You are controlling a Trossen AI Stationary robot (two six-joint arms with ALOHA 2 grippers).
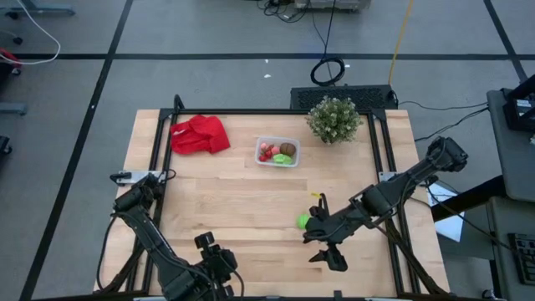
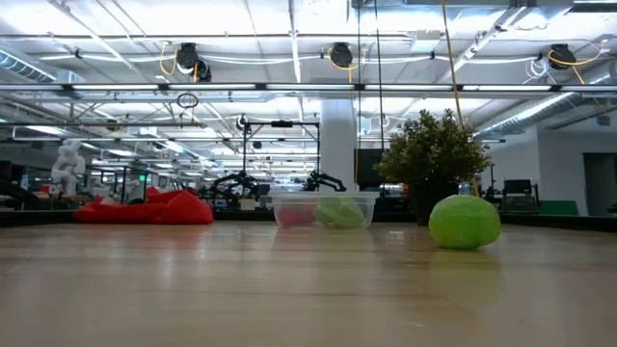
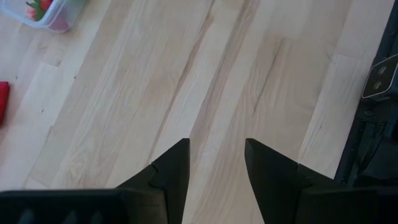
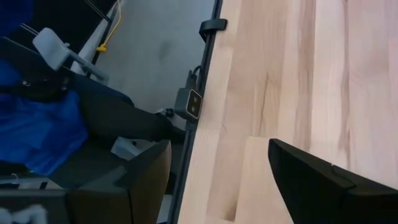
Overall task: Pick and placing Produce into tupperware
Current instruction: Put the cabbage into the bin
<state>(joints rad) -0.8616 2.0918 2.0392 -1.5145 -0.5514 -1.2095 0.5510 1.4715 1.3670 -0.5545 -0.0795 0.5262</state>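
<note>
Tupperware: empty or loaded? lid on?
Loaded, partly: the tupperware holds red, brown and green produce. No lid visible from above. One green piece sits out on the table.

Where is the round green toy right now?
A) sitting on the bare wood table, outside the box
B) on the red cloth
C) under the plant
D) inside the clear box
A: the round green toy sits alone on the wooden table, well apart from the clear box, close to the right gripper.
</note>
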